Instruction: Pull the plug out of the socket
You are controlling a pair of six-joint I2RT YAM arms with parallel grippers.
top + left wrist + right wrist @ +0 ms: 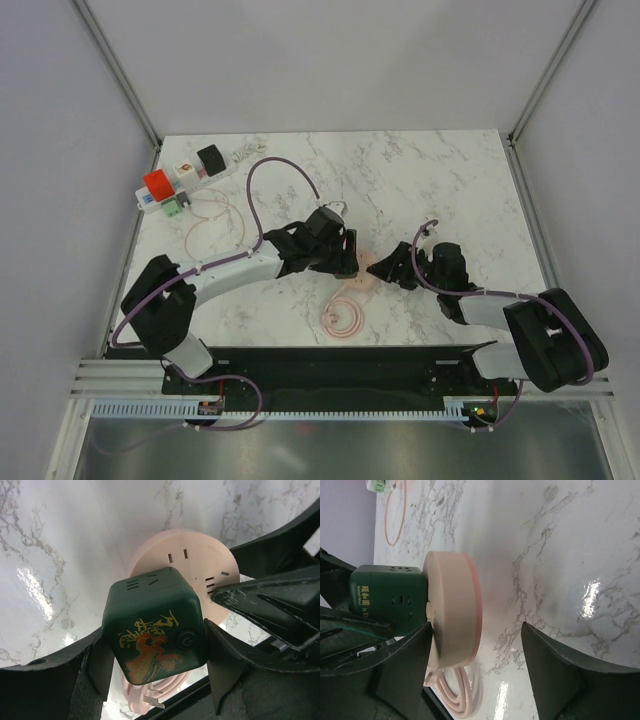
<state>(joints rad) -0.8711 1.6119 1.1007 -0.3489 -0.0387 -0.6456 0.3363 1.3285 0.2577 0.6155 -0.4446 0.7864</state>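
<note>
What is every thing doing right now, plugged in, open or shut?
green cube: plugged into the pink disc.
pink disc: tilted up off the table, cable coiled.
left gripper: shut on the green cube.
right gripper: open around the pink disc.
white power strip: red, white and black blocks stuck on it.

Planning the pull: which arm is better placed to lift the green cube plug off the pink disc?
Left. The left gripper closely flanks the green cube plug; the right gripper straddles the pink disc, better suited to bracing it.
</note>
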